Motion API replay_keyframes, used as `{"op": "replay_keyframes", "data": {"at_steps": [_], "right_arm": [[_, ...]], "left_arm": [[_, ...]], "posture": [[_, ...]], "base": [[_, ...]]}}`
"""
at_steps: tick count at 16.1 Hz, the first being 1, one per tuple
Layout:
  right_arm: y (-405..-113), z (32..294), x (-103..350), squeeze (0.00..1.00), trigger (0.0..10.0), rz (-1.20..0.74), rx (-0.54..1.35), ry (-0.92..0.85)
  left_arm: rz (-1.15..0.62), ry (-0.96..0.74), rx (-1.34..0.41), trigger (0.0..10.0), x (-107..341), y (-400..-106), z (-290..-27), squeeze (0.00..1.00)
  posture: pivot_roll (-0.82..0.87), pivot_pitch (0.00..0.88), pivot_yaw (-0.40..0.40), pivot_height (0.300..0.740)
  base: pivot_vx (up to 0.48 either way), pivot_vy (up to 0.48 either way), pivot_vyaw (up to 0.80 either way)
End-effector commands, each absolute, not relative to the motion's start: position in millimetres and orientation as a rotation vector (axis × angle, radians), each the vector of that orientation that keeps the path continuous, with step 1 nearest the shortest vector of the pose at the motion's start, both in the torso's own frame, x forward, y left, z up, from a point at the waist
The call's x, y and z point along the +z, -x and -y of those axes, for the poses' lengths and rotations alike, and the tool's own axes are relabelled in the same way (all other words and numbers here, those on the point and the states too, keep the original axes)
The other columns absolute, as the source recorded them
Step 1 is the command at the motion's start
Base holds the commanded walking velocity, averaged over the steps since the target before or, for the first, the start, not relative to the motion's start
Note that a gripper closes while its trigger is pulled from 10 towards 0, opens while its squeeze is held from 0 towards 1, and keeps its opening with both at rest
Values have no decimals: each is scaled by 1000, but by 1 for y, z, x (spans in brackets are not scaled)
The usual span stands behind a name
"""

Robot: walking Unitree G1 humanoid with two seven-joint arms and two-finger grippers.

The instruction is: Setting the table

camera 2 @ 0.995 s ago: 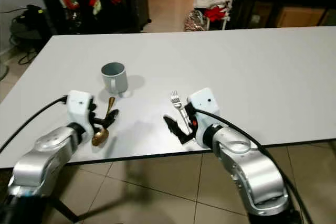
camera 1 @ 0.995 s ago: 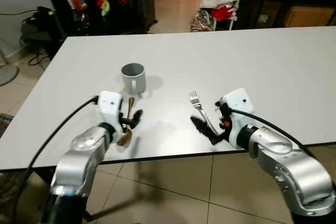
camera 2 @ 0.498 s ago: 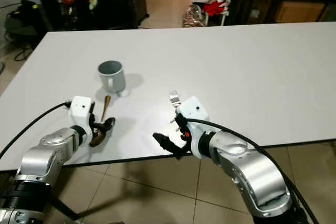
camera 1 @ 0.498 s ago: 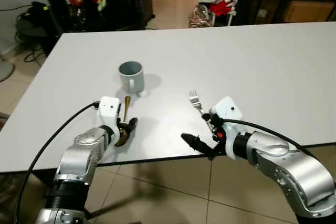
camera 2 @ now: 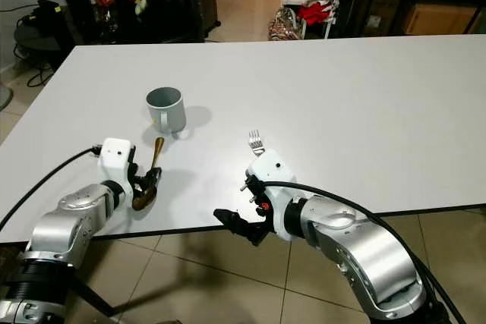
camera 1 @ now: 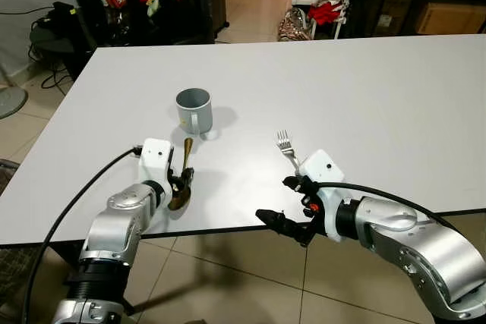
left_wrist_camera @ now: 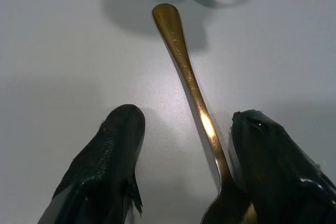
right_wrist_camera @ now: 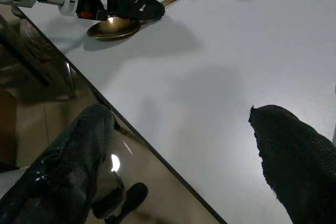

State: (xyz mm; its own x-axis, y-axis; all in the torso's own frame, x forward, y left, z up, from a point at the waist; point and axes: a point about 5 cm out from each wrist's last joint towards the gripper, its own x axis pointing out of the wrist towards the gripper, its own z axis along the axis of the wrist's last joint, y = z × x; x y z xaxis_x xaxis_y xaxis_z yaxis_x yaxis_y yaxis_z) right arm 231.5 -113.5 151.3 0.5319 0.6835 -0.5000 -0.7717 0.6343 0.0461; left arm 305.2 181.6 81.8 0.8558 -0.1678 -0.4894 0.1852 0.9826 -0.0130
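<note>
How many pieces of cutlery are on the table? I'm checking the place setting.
2. A gold spoon lies near the table's front edge, between the left gripper's fingers, below the mug. A silver fork lies right of it, partly behind the right arm.

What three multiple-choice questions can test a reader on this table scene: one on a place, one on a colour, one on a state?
1. Where does the spoon lie?
A. inside the mug
B. on the table, near the mug
C. on the floor

2. What colour is the spoon?
A. golden
B. red
C. white

3. How is the mug standing?
A. upside down
B. on its side
C. upright

Answers:
1 B: it rests flat on the white table.
2 A: it shines golden.
3 C: its open mouth faces up.
</note>
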Motion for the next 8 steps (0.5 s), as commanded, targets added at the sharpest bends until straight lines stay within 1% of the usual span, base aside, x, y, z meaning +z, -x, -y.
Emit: {"op": "replay_keyframes", "data": {"at_steps": [1, 2, 3, 4, 8], "right_arm": [[-228, 113, 152, 0, 10000, -519, 887, 193], [-227, 114, 151, 0, 10000, -526, 884, 195], [-227, 114, 151, 0, 10000, -530, 882, 197], [-227, 115, 150, 0, 10000, -538, 883, 197], [-222, 115, 148, 0, 10000, -571, 918, 199]], "left_arm": [[-535, -35, -183, 1686, 79, -306, -181, 0], [-559, -35, -177, 824, 76, -305, -182, 0], [-569, -36, -174, 824, 75, -305, -182, 0], [-583, -39, -177, 0, 72, -305, -183, 0], [-595, -24, -173, 0, 70, -306, -184, 0]], "posture": [[-81, 0, 74, 740], [-86, 0, 78, 740], [-86, 0, 79, 740], [-88, 0, 80, 740], [-89, 0, 85, 740]], "base": [[0, 0, 0], [0, 0, 0], [0, 0, 0], [0, 0, 0], [0, 0, 0]]}}
